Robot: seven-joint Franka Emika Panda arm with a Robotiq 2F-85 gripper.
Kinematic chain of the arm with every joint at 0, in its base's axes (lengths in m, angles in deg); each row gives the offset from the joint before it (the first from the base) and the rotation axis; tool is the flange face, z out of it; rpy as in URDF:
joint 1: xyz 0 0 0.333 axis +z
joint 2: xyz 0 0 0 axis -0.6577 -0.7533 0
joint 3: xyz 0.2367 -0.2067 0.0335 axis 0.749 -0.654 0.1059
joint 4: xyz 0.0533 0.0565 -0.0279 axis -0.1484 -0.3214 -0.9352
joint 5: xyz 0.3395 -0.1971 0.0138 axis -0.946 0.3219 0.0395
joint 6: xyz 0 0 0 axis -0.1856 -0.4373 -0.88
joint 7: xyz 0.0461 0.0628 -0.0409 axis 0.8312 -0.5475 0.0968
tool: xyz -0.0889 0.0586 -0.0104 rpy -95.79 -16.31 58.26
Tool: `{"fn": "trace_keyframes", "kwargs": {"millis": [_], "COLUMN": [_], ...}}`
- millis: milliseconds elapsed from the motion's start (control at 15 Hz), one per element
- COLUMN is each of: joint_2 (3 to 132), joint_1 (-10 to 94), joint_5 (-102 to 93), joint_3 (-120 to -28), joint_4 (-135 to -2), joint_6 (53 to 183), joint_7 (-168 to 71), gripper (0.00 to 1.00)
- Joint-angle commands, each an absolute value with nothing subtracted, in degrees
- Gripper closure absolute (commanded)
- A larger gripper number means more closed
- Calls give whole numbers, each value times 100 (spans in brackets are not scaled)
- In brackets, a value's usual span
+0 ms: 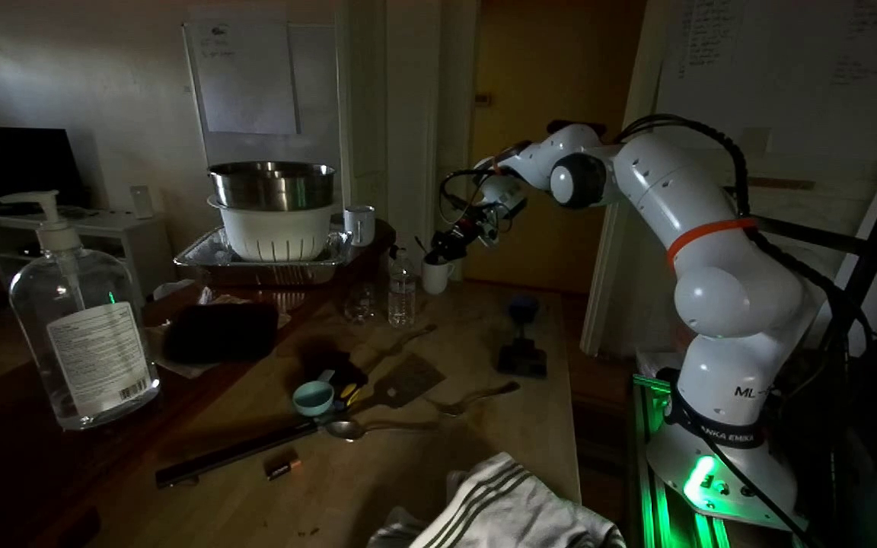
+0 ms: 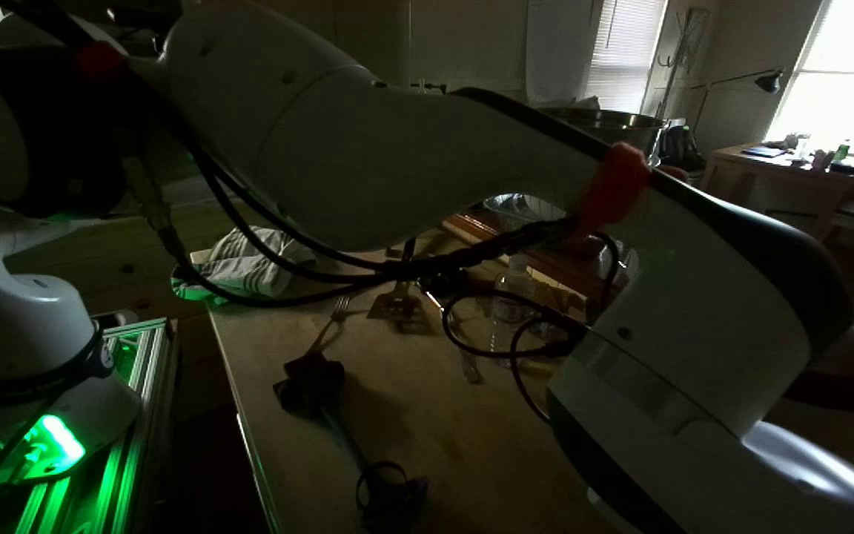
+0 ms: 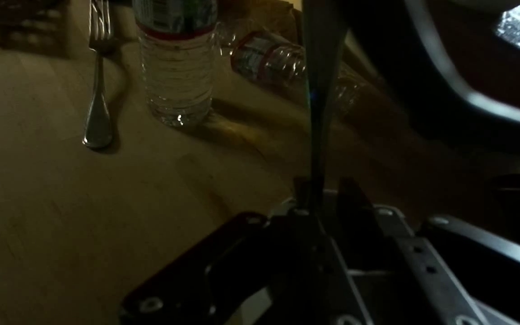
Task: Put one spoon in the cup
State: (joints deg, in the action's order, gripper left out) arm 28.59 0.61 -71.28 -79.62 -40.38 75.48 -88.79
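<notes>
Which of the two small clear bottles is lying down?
The right-hand bottle in the wrist view: its body lies flat, while the left-hand bottle stands upright on its base.

From opposite ends, both exterior views give us tabletop (image 1: 499, 430) and arm (image 1: 682, 205). The wrist view looks down, close.

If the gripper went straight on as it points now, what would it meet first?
Leaving aside the utensil at its tips in the wrist view, the gripper would most likely meet the white mug, toward which it angles down in an exterior view. Depth is unclear; the two may be touching.
</notes>
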Motion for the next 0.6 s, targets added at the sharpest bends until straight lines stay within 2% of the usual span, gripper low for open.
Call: {"fn": "trace_keyframes", "kwargs": {"millis": [0,200,333,400,533], "joint_2": [2775,2784,2802,2828,2952], "joint_1": [-52,-66,-77,-67,-30], "joint_5": [-7190,-7187,-7183,-7162,-7109], "joint_3": [-7903,-7891,-7878,-7880,-7876], "joint_4": [-3867,-3852,-3832,-3817,-3838], "joint_6": [7341,7350,7336,7347,7341], "joint_7": [-8997,-8985,-8970,-8946,-8823], "gripper": [45,45,53,61,61]}}
